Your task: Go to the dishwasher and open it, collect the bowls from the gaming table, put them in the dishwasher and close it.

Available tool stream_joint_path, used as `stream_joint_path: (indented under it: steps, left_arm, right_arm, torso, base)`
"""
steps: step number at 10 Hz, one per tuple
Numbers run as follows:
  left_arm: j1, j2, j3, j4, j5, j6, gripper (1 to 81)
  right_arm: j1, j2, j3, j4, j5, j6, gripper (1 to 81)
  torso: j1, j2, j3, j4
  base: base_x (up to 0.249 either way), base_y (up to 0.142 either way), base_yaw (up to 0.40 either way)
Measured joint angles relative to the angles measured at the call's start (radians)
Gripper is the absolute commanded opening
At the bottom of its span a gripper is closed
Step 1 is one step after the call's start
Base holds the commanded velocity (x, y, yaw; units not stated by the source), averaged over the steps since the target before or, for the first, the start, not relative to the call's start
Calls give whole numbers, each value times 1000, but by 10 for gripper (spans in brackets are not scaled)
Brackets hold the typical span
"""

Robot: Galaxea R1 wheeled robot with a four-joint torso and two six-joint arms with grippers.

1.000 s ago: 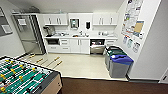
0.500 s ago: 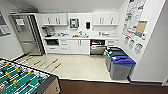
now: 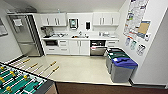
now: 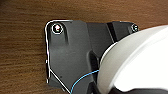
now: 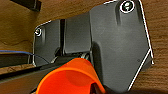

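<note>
Head view: the dishwasher (image 3: pixel 97 48) sits under the worktop (image 3: pixel 80 38), right of the sink, its steel front facing the camera; its interior is hard to make out. The gaming table (image 3: pixel 18 81) is cut off at the lower left corner, showing less than before because the camera has shifted.

Left wrist view: a white bowl (image 4: pixel 135 62), cropped.

Right wrist view: an orange bowl (image 5: pixel 70 77), cropped. For both grippers, I cannot tell the finger state.

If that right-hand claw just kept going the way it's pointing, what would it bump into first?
Probably my own dark grey base, which its wrist camera faces; an orange bowl sits right at the near end. How far the base lies is unclear.
</note>
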Motion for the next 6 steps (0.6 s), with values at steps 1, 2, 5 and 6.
stream_joint_path:
  steps: [1, 2, 5, 6]
  left_arm:
    - [0, 1, 0, 0, 0, 0, 10]
    - [0, 1, 0, 0, 0, 0, 10]
    - [1, 3, 0, 0, 0, 0, 10]
    - [0, 3, 0, 0, 0, 0, 10]
  right_arm:
    - [0, 0, 0, 0, 0, 0, 10]
    - [1, 3, 0, 0, 0, 0, 10]
    - [0, 6, 0, 0, 1, 0, 10]
    - [1, 5, 0, 0, 1, 0, 10]
  torso:
    - [0, 0, 0, 0]
    - [0, 0, 0, 0]
    - [0, 0, 0, 0]
    - [0, 0, 0, 0]
  base:
    - [176, 0, 0]
    - [179, 0, 0]
    - [181, 0, 0]
    - [181, 0, 0]
